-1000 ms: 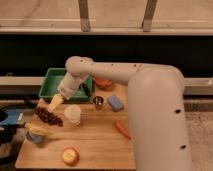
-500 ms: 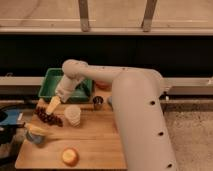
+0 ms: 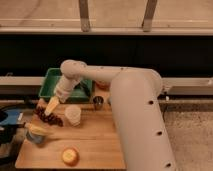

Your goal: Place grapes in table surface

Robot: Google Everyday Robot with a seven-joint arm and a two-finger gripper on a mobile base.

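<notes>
Gripper (image 3: pixel 51 105) low over the left rear of the table surface (image 3: pixel 95 145), jaws apart, just above the grapes (image 3: pixel 49 118) lying on the wood. White cup (image 3: pixel 73 115) just right of the bunch; green tray (image 3: pixel 50 85) behind.

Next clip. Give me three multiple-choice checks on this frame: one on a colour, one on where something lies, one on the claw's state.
1. The tray is: A green; B red; C grey.
2. The grapes lie: A in the tray; B on the table surface, left of the white cup; C inside the cup.
3. The claw is: A shut on the cup; B out of view; C open, just above the grapes.
Key: 1 A, its walls read green; 2 B, the bunch rests on bare wood beside the cup; 3 C, its fingers stand apart over the bunch.
</notes>
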